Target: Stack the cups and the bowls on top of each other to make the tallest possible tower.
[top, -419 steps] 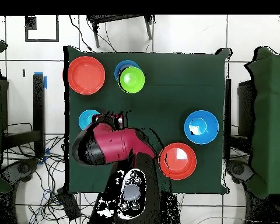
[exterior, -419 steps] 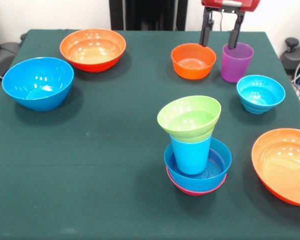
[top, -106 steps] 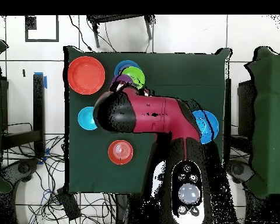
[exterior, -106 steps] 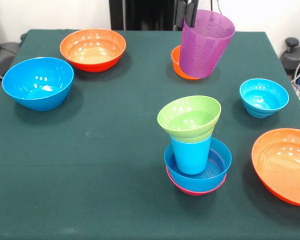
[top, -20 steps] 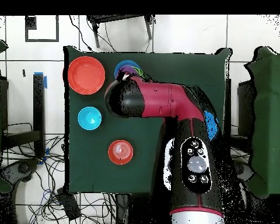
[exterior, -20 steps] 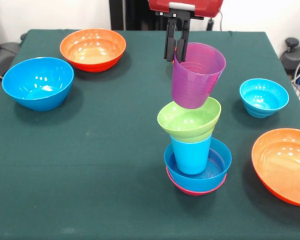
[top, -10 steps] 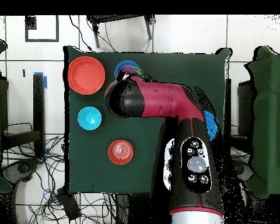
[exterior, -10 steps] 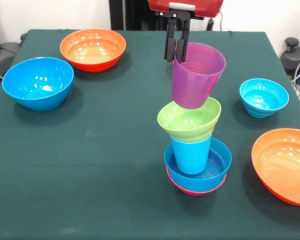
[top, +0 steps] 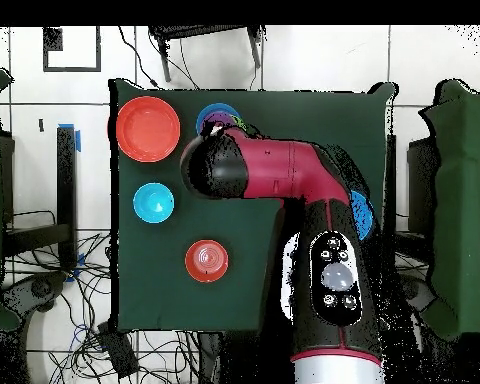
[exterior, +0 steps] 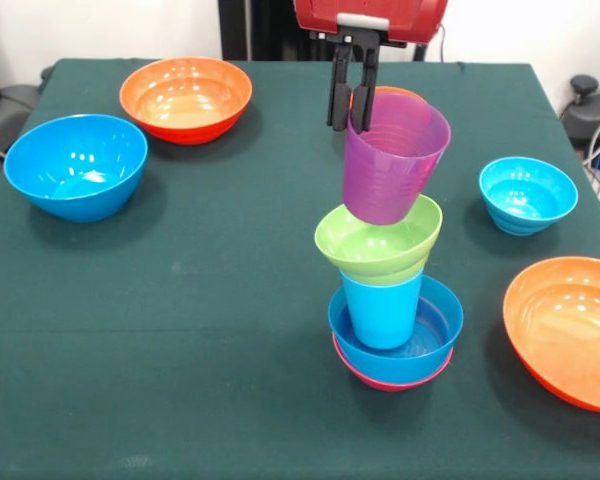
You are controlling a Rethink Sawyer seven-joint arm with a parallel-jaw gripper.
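Front view: the tower (exterior: 388, 290) is seen right of centre on the worktop (exterior: 210, 300), its long axis upright. The purple cup (exterior: 393, 158) on top is tilted, mouth up, its rim clamped by the end effector (exterior: 347, 95). Overhead view: the tower (top: 216, 118) is largely hidden beneath the arm (top: 274, 180).

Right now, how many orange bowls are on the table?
3 orange bowls, front view: far left, near right edge, and one mostly hidden behind the purple cup.
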